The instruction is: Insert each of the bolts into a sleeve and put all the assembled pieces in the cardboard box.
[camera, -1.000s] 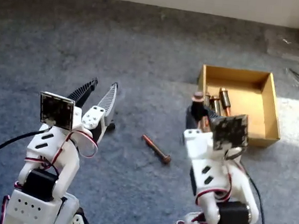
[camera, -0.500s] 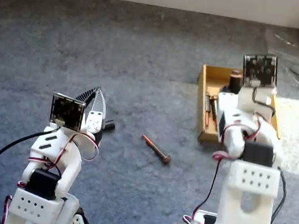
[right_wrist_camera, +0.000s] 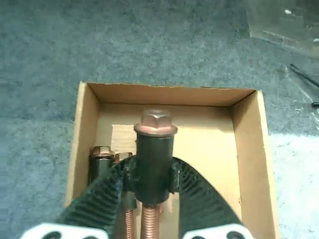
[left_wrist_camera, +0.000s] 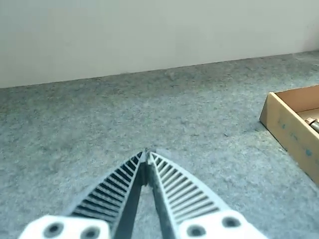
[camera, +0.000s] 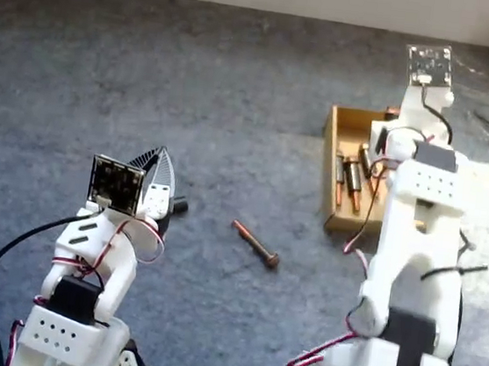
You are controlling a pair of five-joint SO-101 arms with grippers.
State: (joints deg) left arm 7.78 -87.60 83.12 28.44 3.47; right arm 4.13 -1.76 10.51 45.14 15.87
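Copper bolt head and black sleeve show together as one assembled piece point(right_wrist_camera: 154, 144), pinched across the sleeve by the fingers of the right gripper point(right_wrist_camera: 149, 169). It hangs directly over the open cardboard box point(right_wrist_camera: 251, 149). Its long axis runs in line with the fingers, head pointing away from the wrist and threaded end trailing back between them. The box floor lies straight below, so the drop looks to need only a release, or a short lowering first.

Inside the box lie at least two finished pieces point(right_wrist_camera: 101, 162) against one side wall — a third may be there, but I cannot tell.

Out on the grey tabletop point(camera: 237, 94) one loose bolt point(camera: 255, 243) lies between the two arms, its axis slanted, head end toward the right arm's side. One loose sleeve point(camera: 178, 204) rests just beside the left gripper point(left_wrist_camera: 147, 155), whose fingers are pressed together at the tips and hold nothing. The left arm is the nearer to both — likely the pair to join next.
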